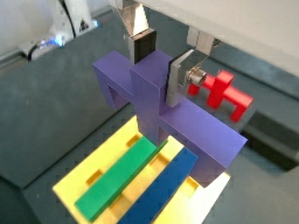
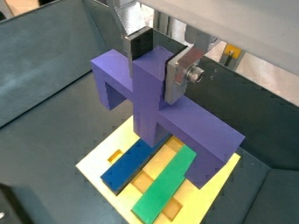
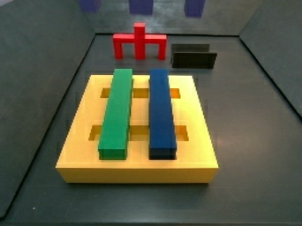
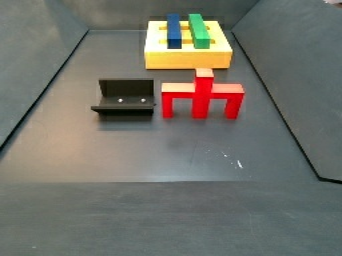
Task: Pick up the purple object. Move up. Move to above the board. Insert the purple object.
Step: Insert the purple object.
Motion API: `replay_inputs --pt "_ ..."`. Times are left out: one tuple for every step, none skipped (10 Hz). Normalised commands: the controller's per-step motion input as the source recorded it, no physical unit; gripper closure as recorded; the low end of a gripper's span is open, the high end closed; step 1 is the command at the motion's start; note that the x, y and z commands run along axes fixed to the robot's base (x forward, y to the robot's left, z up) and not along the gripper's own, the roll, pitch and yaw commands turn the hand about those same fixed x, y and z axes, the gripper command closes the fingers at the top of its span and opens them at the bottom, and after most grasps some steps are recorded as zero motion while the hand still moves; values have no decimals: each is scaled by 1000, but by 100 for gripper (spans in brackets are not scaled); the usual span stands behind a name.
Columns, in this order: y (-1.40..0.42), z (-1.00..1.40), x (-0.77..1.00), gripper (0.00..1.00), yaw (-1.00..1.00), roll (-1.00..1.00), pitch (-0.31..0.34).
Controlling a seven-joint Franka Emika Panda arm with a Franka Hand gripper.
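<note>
Gripping the purple object (image 1: 163, 105) by its central upright bar, the pincer (image 1: 162, 54) holds it in the air above the yellow board (image 1: 84, 179), as both wrist views show; the silver fingers (image 2: 181, 72) press flat against opposite faces of that bar. In a side view only three purple stubs show at the top edge, so the piece hangs well clear of the surface there.

Going left to right across the board in a side view, the green bar (image 3: 116, 111) lies in one long slot and the blue bar (image 3: 161, 111) in the next, with open cross slots between and beside them. Behind the board stand the red object (image 3: 140, 42) and, to its right, the fixture (image 3: 195, 56).

The purple piece looks rigid and blocky, probably light plastic with smooth sides, so it could slip or twist if squeezed off-centre. The middle bar seems the right hold: it keeps the piece balanced and its prongs free for insertion.
</note>
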Motion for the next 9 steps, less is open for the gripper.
replay_inputs --pt "-477 -614 0 100 77 -129 -153" --pt "-463 -623 0 100 89 -127 -151" --pt "-366 -634 0 100 69 -126 -159" --pt "-269 -689 -14 100 57 -27 -146" --pt "-277 -680 -34 100 77 0 -130" --pt "-226 -597 0 100 100 19 -84" --pt "-194 -457 46 100 126 39 -19" --pt "-163 -366 0 100 163 17 -27" --pt "-200 -337 0 100 163 84 0"
